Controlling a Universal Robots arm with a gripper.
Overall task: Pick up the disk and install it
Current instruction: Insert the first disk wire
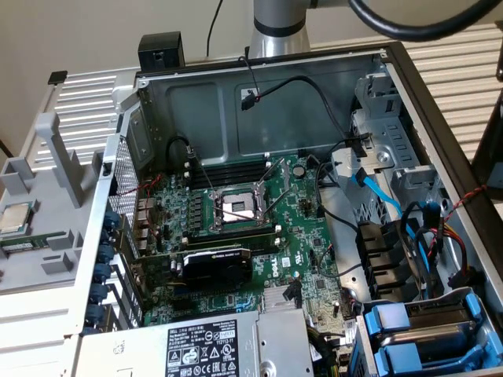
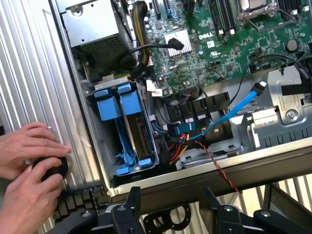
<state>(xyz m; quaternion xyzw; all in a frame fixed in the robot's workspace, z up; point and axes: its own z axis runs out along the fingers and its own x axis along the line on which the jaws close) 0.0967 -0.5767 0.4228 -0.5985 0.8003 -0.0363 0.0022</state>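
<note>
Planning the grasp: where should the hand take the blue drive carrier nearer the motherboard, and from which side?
Pinch the blue drive carrier across its broad end tab, coming in through the case's open side. It stands on edge in the bay, with a second carrier close beside it, so probably only that end is free.

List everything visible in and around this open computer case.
Grey metal computer case: one, open, centre.
Green motherboard: one, inside the case.
Black graphics card: one, on the motherboard.
Grey power-supply box: one, black-and-white label, beside the motherboard.
Blue plastic drive carriers: two, side by side in the corner bay.
Blue flat cable: one, near the bay.
Person's hands: two, on a black knob outside the case.
Black gripper: one, open, empty.
</note>
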